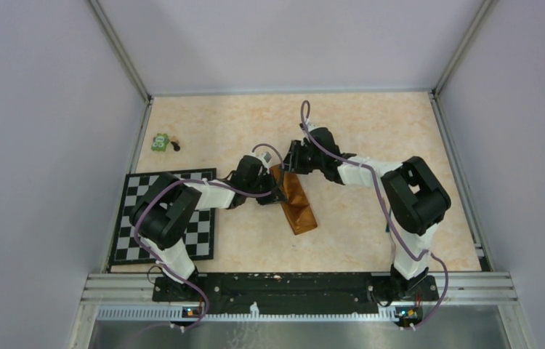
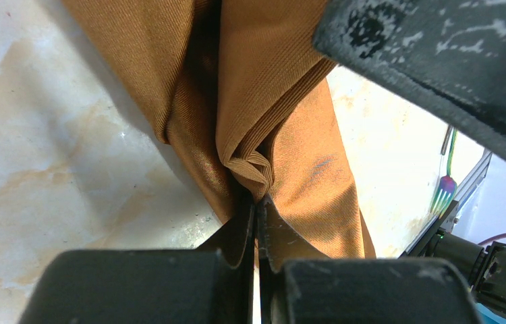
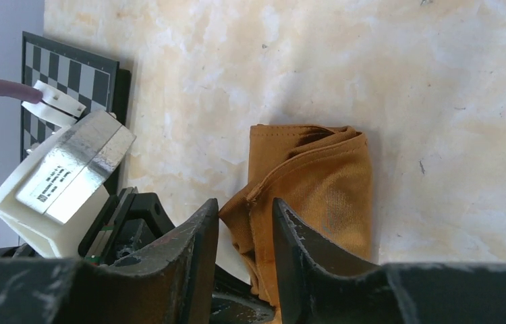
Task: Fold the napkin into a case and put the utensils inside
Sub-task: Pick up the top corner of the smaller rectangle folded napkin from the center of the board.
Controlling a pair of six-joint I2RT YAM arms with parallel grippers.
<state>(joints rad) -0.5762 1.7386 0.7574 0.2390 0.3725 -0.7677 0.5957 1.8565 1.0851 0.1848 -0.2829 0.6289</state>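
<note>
Left wrist: left claw (image 2: 257,202) pinching napkin (image 2: 270,88), fork (image 2: 444,192) beyond | top external: checkered mat (image 1: 206,236)

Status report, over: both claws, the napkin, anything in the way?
Left claw shut, pinching folded napkin. Right claw open, at napkin's edge. One fork visible past napkin, not inside. No obstacle seen.

The left gripper (image 2: 257,202) has its jaws pinched together on a bunched fold of the orange napkin (image 2: 264,81), which lies over the marbled desk (image 2: 54,155). To the right, apart from the cloth, is a fork (image 2: 444,189) with rainbow tines lowest. A blurred black part (image 2: 439,54) crosses the upper right corner.
</note>
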